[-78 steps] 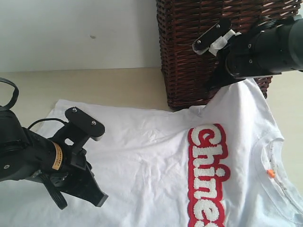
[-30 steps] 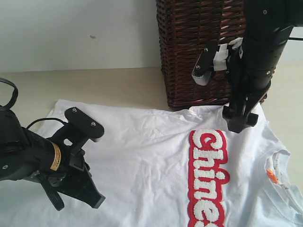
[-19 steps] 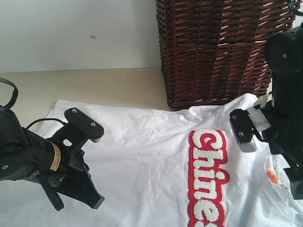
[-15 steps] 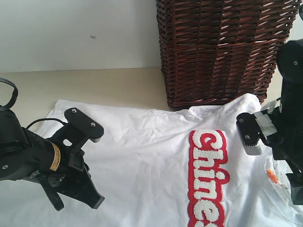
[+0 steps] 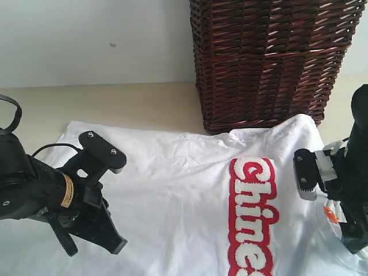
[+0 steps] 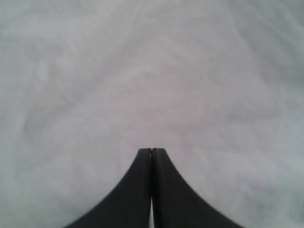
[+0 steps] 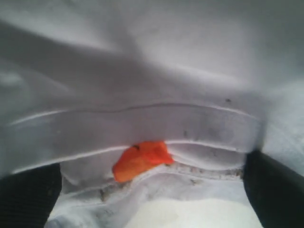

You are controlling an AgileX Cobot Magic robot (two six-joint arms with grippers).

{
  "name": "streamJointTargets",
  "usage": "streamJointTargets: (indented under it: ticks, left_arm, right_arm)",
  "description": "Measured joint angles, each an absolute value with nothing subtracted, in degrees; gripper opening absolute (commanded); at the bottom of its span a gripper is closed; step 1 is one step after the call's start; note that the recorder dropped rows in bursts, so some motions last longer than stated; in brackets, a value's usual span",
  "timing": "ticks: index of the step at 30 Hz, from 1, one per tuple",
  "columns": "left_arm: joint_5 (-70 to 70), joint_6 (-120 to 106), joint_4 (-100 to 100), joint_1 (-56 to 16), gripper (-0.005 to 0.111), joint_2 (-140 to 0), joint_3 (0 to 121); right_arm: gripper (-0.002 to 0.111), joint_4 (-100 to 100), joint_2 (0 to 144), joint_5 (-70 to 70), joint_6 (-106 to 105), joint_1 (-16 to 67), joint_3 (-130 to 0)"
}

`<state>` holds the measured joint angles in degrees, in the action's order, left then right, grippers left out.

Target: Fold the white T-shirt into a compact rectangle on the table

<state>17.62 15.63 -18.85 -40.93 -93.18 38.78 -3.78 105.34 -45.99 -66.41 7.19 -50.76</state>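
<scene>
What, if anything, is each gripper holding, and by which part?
Nothing. The left gripper is shut empty over the white T-shirt; the right gripper stands open astride its collar, near the orange tag.

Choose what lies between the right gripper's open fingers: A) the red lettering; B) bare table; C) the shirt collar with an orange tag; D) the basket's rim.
C: the right wrist view shows the collar of the white T-shirt, with its orange tag, between the spread fingers of the right gripper.
</scene>
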Motion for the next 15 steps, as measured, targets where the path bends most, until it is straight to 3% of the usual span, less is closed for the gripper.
streamJointTargets:
  ticks: [15]
  left_arm:
    - [13.8,11.1,-19.7,-40.9,0.000,-93.2,38.8]
  right_arm:
    - [0.105,-13.3,108.5,-44.8,-64.0,7.2,-51.6]
